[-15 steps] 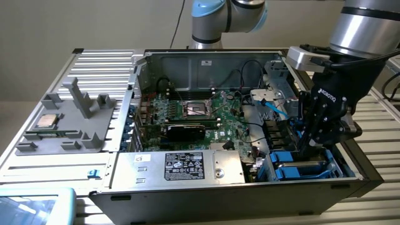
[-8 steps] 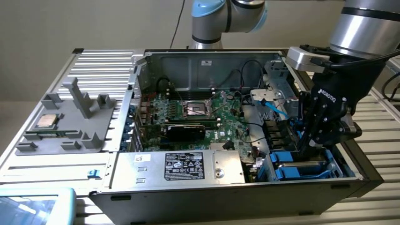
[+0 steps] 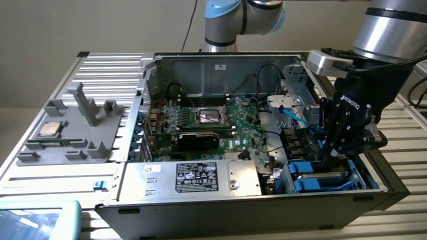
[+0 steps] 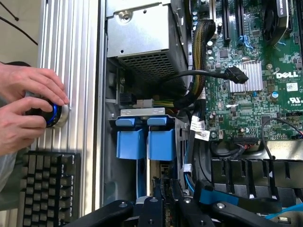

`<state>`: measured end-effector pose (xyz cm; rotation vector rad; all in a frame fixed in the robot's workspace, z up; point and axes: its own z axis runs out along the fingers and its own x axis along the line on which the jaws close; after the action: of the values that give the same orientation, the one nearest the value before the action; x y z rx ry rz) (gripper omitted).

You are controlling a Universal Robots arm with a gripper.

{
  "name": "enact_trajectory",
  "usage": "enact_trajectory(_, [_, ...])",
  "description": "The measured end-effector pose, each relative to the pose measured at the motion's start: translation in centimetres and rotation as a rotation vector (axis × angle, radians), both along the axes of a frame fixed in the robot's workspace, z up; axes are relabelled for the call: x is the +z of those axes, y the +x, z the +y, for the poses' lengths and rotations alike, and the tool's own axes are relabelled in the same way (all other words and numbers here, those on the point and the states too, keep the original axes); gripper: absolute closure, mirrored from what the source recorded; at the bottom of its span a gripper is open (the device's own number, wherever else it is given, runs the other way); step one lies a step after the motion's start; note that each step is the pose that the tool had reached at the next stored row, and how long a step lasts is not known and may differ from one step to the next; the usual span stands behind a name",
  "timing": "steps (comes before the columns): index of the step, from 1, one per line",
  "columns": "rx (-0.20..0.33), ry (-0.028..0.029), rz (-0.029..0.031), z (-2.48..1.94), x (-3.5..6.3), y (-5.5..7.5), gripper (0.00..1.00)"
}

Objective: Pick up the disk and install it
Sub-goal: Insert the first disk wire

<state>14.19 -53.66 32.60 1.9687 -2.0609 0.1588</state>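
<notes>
The disk stands edge-on in the drive bay at the case's front corner, its blue carrier rails and tabs toward the camera. In the exterior view its blue carrier sits low in the bay on that view's right. My gripper reaches down at a slant into this bay. In the wrist view my gripper has its black fingers drawn close together on the disk's near edge. The contact itself is partly hidden by the fingers.
The open PC case holds a silver power supply, the motherboard and loose cables beside the bay. A grey fixture with a chip lies on the exterior view's left. A person's hands turn a knob beside a keyboard.
</notes>
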Motion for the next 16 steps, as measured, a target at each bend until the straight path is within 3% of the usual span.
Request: enact_trajectory(16, [-0.004, 0.0013, -0.0016, -0.26, 0.00, 0.07, 0.84])
